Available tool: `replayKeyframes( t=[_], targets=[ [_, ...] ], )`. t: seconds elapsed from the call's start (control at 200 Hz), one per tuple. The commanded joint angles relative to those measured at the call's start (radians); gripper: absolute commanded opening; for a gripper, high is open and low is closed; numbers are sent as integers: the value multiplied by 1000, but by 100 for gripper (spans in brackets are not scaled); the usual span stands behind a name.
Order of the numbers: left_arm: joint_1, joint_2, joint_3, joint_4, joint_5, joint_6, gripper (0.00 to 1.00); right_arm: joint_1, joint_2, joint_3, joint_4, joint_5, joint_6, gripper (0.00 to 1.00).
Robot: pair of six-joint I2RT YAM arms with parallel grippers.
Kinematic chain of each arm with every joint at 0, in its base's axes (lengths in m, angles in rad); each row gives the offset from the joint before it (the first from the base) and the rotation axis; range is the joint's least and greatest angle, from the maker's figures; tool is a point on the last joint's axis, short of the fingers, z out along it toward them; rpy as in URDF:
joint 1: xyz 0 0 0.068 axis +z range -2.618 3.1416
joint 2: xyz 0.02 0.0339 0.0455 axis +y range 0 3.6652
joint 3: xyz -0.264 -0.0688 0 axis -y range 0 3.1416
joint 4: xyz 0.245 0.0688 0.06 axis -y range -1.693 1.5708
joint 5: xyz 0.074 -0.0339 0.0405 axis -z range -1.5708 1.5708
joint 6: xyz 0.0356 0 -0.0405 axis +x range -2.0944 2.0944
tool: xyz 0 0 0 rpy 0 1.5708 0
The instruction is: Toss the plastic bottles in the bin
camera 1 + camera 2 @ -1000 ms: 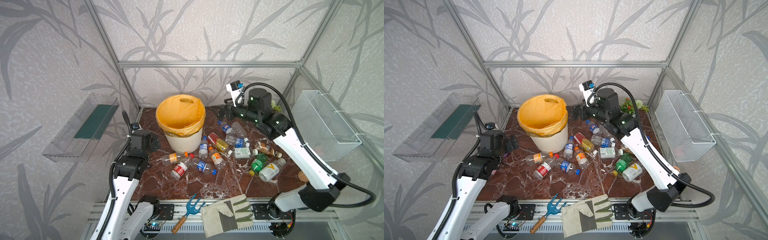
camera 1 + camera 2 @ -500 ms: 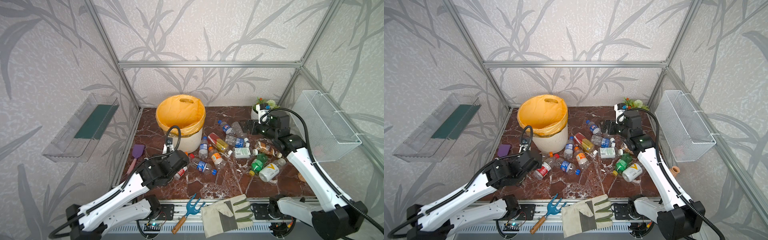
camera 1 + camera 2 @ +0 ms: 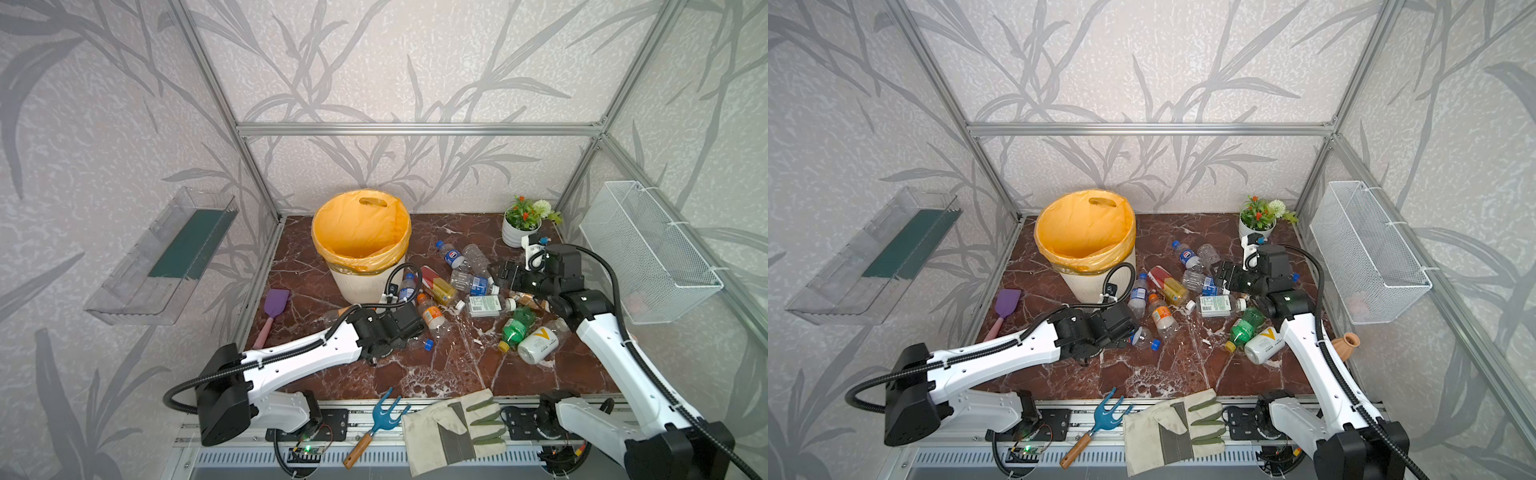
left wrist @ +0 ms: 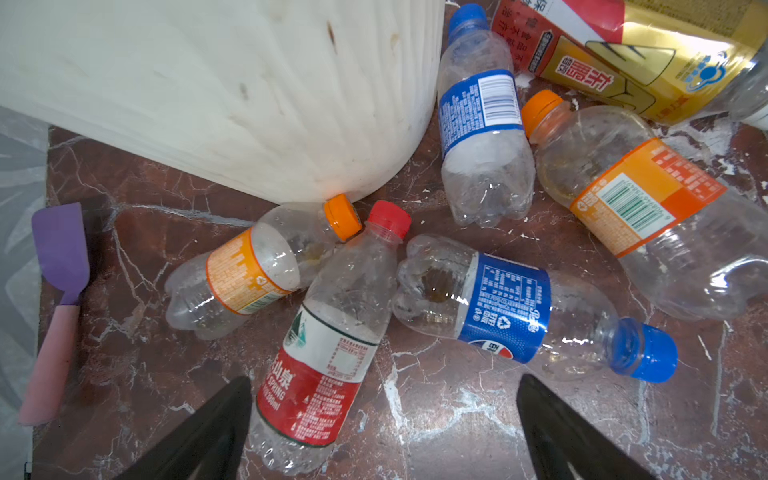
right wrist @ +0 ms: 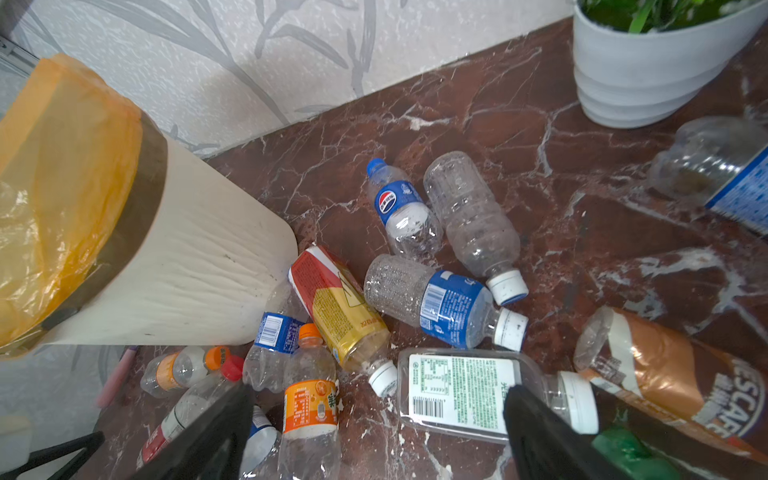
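In both top views the left arm covers the red-capped bottle (left wrist view shows it).

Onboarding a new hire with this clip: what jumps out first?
The cream bin with its orange-yellow liner, at the back of the marble table, left of centre. Just beside it, plastic bottles lie scattered toward the flower pot. The left gripper and right gripper hover low over them, jaws open.

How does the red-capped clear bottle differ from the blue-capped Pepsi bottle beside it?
The red-capped clear plastic bottle wears a red and white label, the blue-capped clear Pepsi bottle a blue one. The red cap points toward the cream ribbed bin, the blue cap away. Both lie flat.
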Motion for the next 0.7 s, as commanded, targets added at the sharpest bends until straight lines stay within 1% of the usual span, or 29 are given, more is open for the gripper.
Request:
replayKeyframes(
  t=[0.0,0.04,0.08,0.175,0.245,0.315,0.385,0.48,0.62,0.64,0.695],
  targets=[
    [-1,16,27,-5,-10,-32,99,157,53,-4,-48,1,25,94],
    [1,15,25,4,-13,-23,99,252,89,4,-52,42,22,95],
    [4,14,25,11,-11,-15,99,314,130,10,-37,50,38,95],
    [12,8,20,12,-4,-8,99,398,245,16,17,23,94,91],
    [19,-3,1,11,4,-18,99,451,319,35,40,48,97,89],
    [36,-29,-31,23,22,-35,99,484,393,84,-2,82,61,88],
    [49,-65,-66,43,34,-48,99,502,468,138,-40,85,24,86],
    [59,-119,-116,80,21,-67,99,527,554,192,-71,99,-8,84],
    [75,-189,-160,96,2,-74,99,539,632,246,-103,143,-35,83],
    [78,-197,-165,95,2,-74,99,539,663,253,-109,146,-39,82],
    [90,-213,-173,97,5,-75,99,539,692,274,-130,146,-51,81]
  ],
)
